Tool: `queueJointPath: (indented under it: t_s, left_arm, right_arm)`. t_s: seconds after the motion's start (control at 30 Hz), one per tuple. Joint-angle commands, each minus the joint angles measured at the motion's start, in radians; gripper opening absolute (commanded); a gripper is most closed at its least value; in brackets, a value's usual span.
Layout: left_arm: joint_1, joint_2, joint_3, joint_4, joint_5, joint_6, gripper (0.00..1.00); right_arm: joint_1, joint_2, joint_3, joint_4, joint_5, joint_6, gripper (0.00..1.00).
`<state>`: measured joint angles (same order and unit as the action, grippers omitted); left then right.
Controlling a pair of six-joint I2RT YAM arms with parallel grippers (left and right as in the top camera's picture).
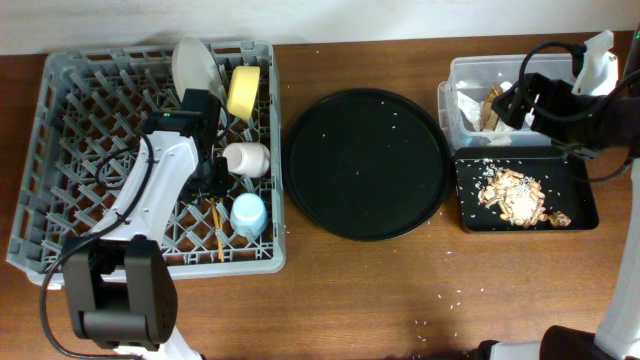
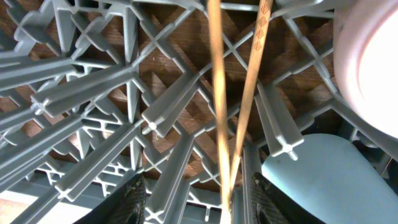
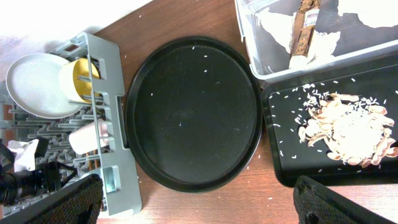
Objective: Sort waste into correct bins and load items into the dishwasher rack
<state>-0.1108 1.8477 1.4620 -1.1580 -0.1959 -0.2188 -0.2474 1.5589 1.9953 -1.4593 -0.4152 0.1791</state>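
Observation:
The grey dishwasher rack (image 1: 60, 200) holds a pale plate (image 1: 193, 65), a yellow bowl (image 1: 243, 92), a pink cup (image 1: 246, 158), a light blue cup (image 1: 249, 215) and two wooden chopsticks (image 1: 217, 228). My left gripper (image 1: 208, 178) is open low over the rack grid (image 2: 93, 93). The chopsticks (image 2: 219, 93) lie on the grid between its fingers (image 2: 198, 202), untouched, with the blue cup (image 2: 323, 174) and the pink cup (image 2: 373, 56) to the right. My right gripper (image 1: 507, 103) is open and empty (image 3: 205, 205) above the clear tub (image 1: 460, 72). The tub holds white napkins (image 3: 273, 28) and a brown wrapper (image 3: 305, 28). The shallow black tray (image 1: 580, 215) holds tan food leftovers (image 1: 512, 195).
A large round black tray (image 1: 366, 165) lies between the rack and the bins, with a few white grains on it. Loose rice grains dot the wooden table (image 1: 400, 290) near the front. The rack's upright pegs crowd round my left fingers.

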Motion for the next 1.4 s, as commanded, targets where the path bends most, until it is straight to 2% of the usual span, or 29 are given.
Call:
queueJointPath:
  t_s: [0.0, 0.1, 0.27, 0.33, 0.43, 0.5, 0.7, 0.73, 0.87, 1.23, 1.3, 1.37]
  left_arm:
    - [0.0, -0.006, 0.043, -0.025, 0.02, 0.012, 0.55]
    - [0.0, -0.016, 0.153, -0.101, 0.08, 0.012, 0.55]
    - [-0.066, -0.082, 0.481, -0.27, 0.132, 0.016, 0.54]
    - [-0.105, -0.11, 0.527, -0.272, 0.132, 0.032, 0.56]
    - [-0.186, -0.172, 0.549, -0.241, 0.132, 0.034, 0.66]
    - [-0.23, -0.202, 0.549, -0.24, 0.132, 0.035, 0.69]
    - [-0.266, -0.325, 0.549, -0.267, 0.095, 0.057, 0.7]
    - [-0.266, -0.339, 0.549, -0.285, 0.068, 0.057, 0.99]
    - [-0.266, -0.371, 0.549, -0.362, -0.013, 0.056, 0.99]
    - [-0.266, -0.371, 0.549, -0.363, -0.011, 0.056, 0.99]
    - [-0.266, -0.371, 0.549, -0.363, -0.011, 0.056, 0.99]
    - [-0.266, -0.371, 0.549, -0.363, -0.011, 0.056, 0.99]
  right_arm:
    - [-0.002, 0.002, 0.001, 0.0, 0.009, -0.007, 0.99]
    - [-0.002, 0.002, 0.001, 0.0, 0.009, -0.007, 0.98]
    - [-0.002, 0.002, 0.001, 0.0, 0.009, -0.007, 0.99]
    - [-0.002, 0.002, 0.001, 0.0, 0.009, -0.007, 0.99]
    - [-0.002, 0.002, 0.001, 0.0, 0.009, -0.007, 0.99]
    - [-0.002, 0.002, 0.001, 0.0, 0.009, -0.007, 0.99]
    - [-0.002, 0.002, 0.001, 0.0, 0.009, -0.007, 0.98]
    - [-0.002, 0.002, 0.001, 0.0, 0.009, -0.007, 0.99]
    - [-0.002, 0.002, 0.001, 0.0, 0.009, -0.007, 0.99]
    - [0.007, -0.034, 0.001, 0.0, 0.009, -0.007, 0.98]
    - [0.058, -0.098, -0.001, 0.0, 0.009, -0.007, 0.98]
    - [0.145, -0.174, -0.011, 0.012, 0.116, -0.079, 0.99]
